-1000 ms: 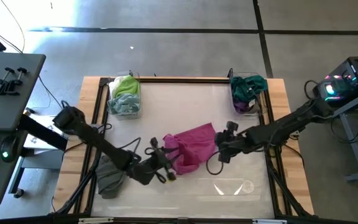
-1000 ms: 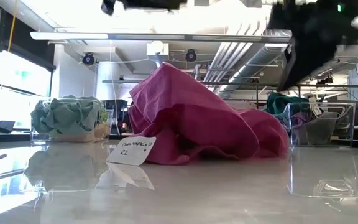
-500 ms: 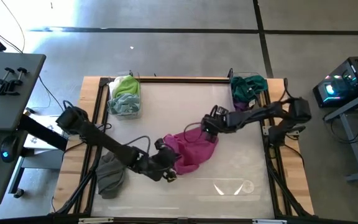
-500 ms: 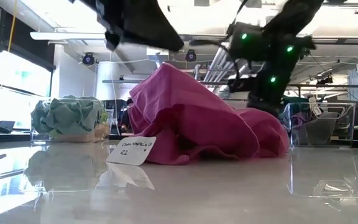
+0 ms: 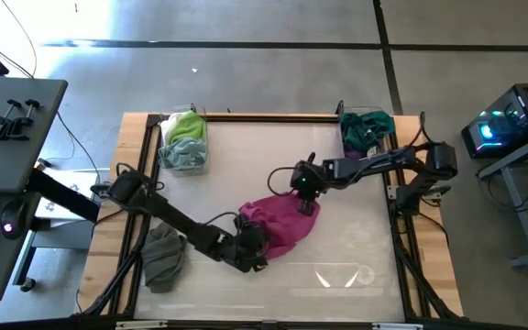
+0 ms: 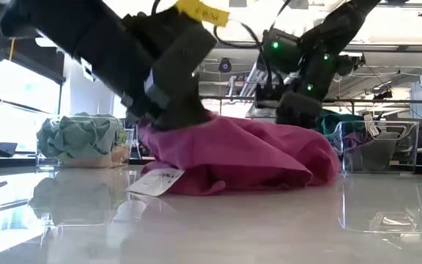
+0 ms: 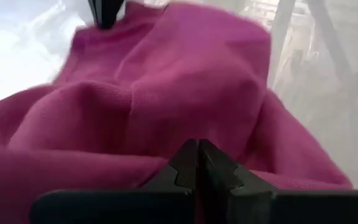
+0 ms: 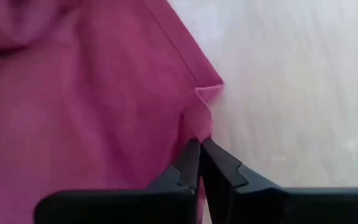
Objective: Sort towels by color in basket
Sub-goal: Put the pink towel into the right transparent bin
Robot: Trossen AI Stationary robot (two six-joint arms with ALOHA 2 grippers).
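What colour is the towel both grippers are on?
Magenta, plain. The towel shows best in the high view, between left gripper and right gripper.

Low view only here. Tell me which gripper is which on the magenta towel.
Observer: From above, the left gripper is at the end of the towel nearest your camera, and the right gripper is at its far corner.
Operator: Report the right's grip.
Observer: Its wrist view shows the fingers shut on a towel corner.
Operator: Name anything else loose.
Observer: A grey-brown towel lies left of the left gripper.
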